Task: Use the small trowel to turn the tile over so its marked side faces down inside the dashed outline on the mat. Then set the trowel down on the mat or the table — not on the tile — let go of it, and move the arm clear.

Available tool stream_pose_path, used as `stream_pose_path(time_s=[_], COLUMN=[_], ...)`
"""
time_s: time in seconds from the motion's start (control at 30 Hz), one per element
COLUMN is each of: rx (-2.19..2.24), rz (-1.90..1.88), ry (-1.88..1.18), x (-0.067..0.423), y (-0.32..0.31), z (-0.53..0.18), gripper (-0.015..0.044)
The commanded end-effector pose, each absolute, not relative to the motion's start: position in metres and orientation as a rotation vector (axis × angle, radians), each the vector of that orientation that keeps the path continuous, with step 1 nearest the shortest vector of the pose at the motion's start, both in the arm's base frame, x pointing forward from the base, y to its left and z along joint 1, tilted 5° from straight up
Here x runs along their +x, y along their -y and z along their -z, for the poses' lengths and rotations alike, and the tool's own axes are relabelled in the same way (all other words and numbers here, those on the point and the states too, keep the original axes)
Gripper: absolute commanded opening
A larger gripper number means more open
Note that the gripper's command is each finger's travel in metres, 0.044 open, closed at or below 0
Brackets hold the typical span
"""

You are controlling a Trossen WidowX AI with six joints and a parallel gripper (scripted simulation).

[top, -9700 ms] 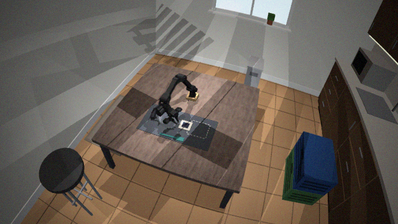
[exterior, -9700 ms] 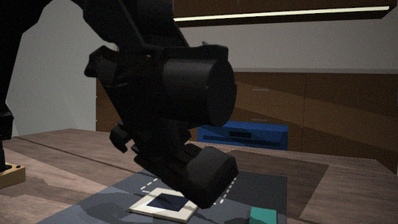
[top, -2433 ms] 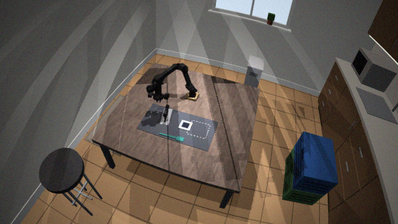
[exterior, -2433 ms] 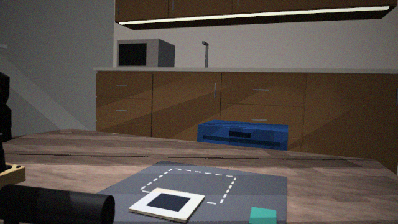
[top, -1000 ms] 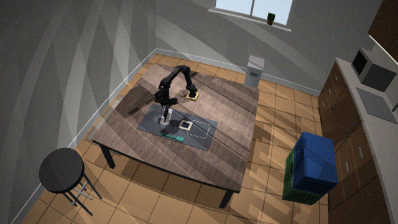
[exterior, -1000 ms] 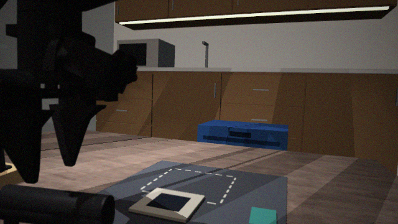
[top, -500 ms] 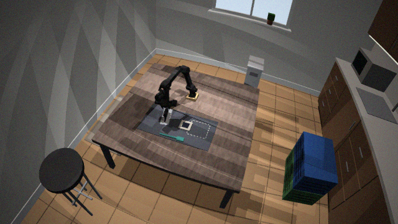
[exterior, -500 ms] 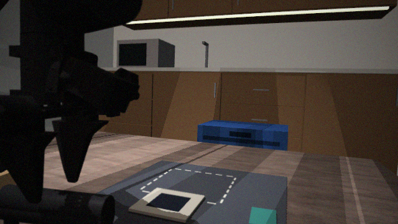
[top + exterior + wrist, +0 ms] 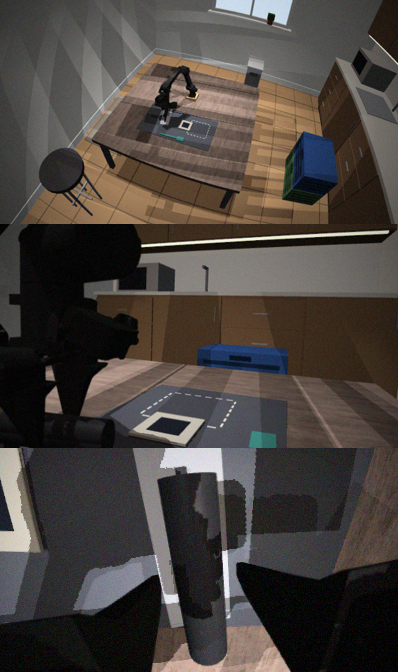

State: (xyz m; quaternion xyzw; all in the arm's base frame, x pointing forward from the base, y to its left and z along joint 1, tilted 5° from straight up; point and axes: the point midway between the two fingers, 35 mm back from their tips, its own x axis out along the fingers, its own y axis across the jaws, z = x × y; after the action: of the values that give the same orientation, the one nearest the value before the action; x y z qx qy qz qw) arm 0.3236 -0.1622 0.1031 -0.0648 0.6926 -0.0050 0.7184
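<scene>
Trowel (image 9: pixel 197 573) handle lies between open end effector (image 9: pixel 199 593) fingers, ungripped.

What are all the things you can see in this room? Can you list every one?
table: one, brown wood, middle of room
mat: one, dark grey, on table
dashed outline: one, white, on mat
tile: one, cream with dark square facing up, on mat at the outline's corner
trowel: one, dark handle, pale blade, on mat's end
teal tool: one, on mat
stool: one, black, on floor
crates: two, blue stacked on green, on floor
bin: one, grey, by wall
microwave: one, grey, on counter
plant: one, green, windowsill
arm: one, black, on table
gripper: one, black, open around trowel handle
</scene>
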Motion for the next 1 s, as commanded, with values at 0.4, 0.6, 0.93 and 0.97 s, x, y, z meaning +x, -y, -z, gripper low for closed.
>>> stream_pose_path(time_s=[0.4, 0.6, 0.93, 0.97], rx=[-0.145, -0.145, -0.086, -0.062], rz=[0.012, 0.012, 0.07, 0.093], ry=[-1.536, -1.536, -1.533, -1.531], x=[0.323, 0.323, 0.323, 0.323], y=[0.1628, 0.1628, 0.1628, 0.1628], z=[-0.0998, -0.0998, -0.0998, -0.0998], gripper=[0.013, 0.013, 0.013, 0.013])
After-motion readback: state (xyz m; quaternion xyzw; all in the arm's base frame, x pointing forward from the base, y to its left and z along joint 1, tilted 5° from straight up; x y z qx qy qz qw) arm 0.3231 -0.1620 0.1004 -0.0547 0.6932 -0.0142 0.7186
